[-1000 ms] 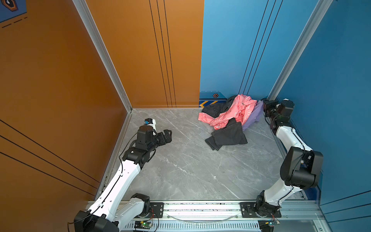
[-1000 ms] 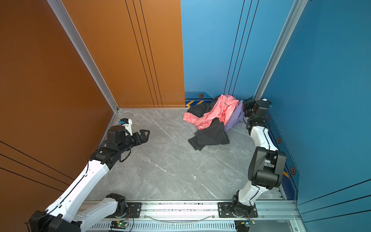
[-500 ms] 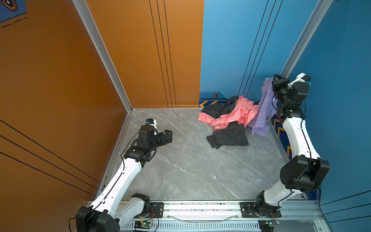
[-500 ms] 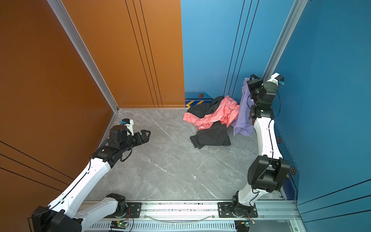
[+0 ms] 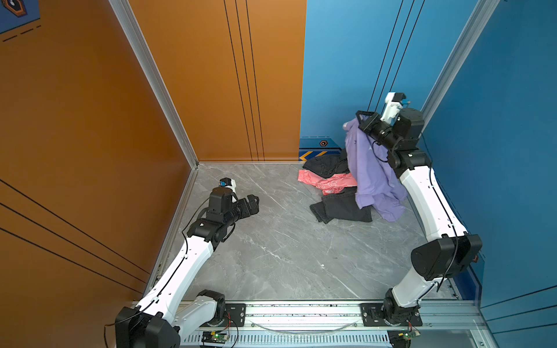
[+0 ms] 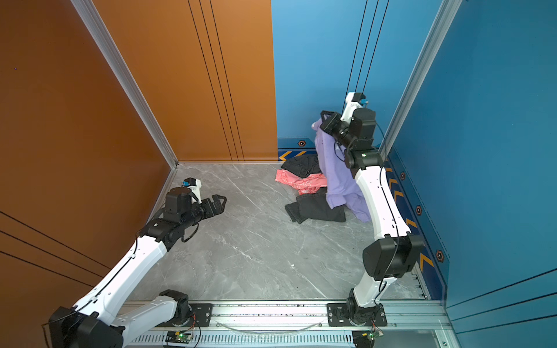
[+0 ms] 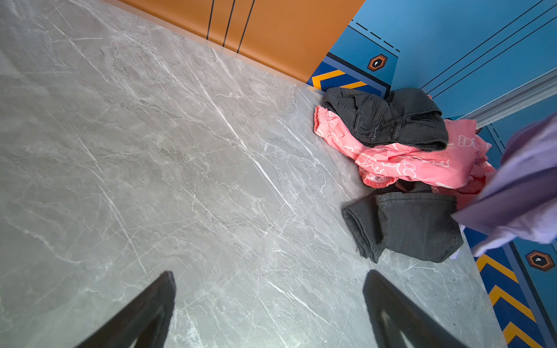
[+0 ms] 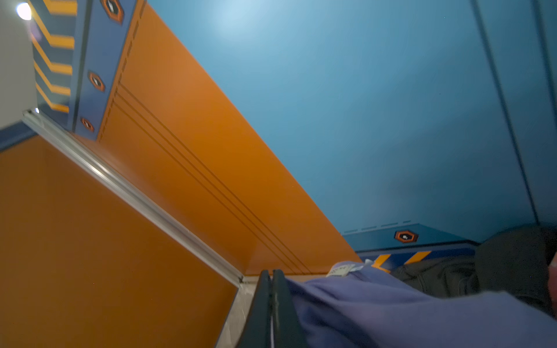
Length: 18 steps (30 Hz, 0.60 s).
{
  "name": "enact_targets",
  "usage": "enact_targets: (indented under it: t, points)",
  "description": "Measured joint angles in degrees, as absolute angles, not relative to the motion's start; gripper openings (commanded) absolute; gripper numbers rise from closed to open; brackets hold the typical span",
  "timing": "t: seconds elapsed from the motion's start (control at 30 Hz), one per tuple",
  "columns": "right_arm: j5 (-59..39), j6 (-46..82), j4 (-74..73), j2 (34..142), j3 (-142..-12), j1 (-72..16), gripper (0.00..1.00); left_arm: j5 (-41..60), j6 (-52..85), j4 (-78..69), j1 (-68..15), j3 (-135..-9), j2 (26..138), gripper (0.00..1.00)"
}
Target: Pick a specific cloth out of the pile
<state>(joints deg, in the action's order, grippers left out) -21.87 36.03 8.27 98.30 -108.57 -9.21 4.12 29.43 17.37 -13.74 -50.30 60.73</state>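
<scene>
My R claw (image 5: 359, 118) pinched shut on shirt (image 5: 369, 168) near collar; hangs high, hem beside pile (image 5: 331, 186). I'd lift more, swing clear so hem won't snag. L claw (image 5: 252, 202) wide, empty.

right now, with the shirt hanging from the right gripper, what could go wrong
The right gripper pinches the shirt only at its top edge, so it could slip free. Its hem hangs low beside the nearer dark garment and might drag it along. It also lies against the right arm and may snag there.
</scene>
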Motion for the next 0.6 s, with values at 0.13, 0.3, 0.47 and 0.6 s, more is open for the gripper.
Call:
enact_targets:
  t: [0.13, 0.3, 0.47, 0.6]
  points:
    - [-24.8, 24.2, 20.8, 101.9, -108.8, -17.1, 0.51, 4.1, 29.4, 17.4, -14.0, -50.3, 60.8, 0.98]
    - [-23.2, 14.1, 34.1, 104.2, -108.9, -20.1, 0.65, 4.3, 29.4, 17.4, -14.0, -50.3, 61.4, 0.98]
    - [-18.7, 10.2, 38.5, 102.8, -108.9, -14.7, 0.66, 4.6, 29.4, 17.3, -14.0, -50.4, 62.5, 0.98]
    - [-15.1, 10.8, 39.0, 100.6, -108.4, -7.5, 0.67, 4.8, 29.4, 17.3, -14.0, -50.8, 63.4, 0.98]
